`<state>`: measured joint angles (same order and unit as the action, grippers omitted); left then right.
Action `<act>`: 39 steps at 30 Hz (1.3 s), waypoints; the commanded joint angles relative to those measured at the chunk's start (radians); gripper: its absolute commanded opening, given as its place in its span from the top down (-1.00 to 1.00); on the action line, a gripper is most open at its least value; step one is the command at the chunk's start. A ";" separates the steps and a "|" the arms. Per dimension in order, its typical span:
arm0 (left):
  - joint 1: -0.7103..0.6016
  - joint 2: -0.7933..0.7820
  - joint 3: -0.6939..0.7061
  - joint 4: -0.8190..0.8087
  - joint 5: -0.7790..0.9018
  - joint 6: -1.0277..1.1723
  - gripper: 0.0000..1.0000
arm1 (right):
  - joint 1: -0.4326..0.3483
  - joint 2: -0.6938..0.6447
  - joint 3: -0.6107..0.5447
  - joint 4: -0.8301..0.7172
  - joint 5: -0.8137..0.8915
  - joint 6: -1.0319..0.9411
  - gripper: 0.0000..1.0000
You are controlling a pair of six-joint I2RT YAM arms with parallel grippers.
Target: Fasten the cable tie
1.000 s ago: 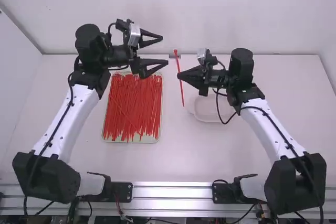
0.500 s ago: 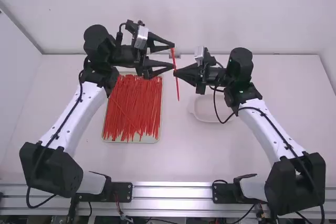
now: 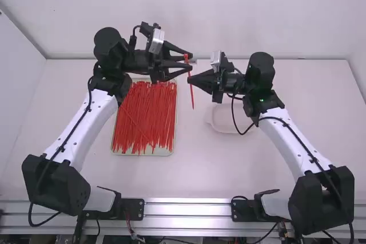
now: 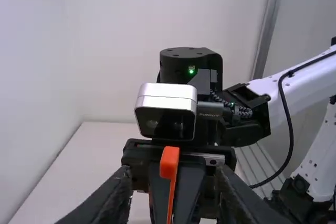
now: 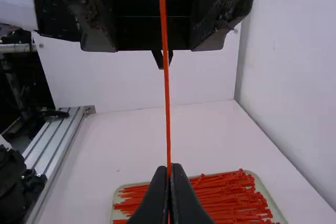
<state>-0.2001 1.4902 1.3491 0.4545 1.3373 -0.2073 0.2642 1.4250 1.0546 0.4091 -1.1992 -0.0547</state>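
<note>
White table (image 3: 194,161), pale tray (image 3: 143,153) heaped with red ties (image 3: 143,118), clear dish (image 3: 221,128), aluminium rail (image 3: 189,205)

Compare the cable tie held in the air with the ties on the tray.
Pose: the held cable tie hangs nearly upright; the tray ties lie flat.
Number: the held cable tie is single; the tray ties form a pile.
Grip: the right gripper is shut on the held cable tie, with the left gripper open around its head; nothing touches the tray ties.
Both are red, straight and unfastened.
</note>
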 commanded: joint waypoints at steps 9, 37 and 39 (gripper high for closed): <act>-0.002 -0.005 0.019 0.003 -0.045 -0.013 0.48 | 0.000 -0.006 0.032 0.023 -0.012 0.005 1.00; -0.002 -0.005 0.019 0.093 -0.048 -0.068 0.62 | -0.009 -0.006 0.032 0.067 -0.003 0.005 1.00; -0.002 -0.005 0.019 0.119 -0.048 -0.090 0.74 | -0.006 -0.006 0.032 0.066 0.022 0.005 1.00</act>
<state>-0.2001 1.4902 1.3491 0.5583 1.2972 -0.2596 0.2581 1.4246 1.0546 0.4698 -1.1938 -0.0536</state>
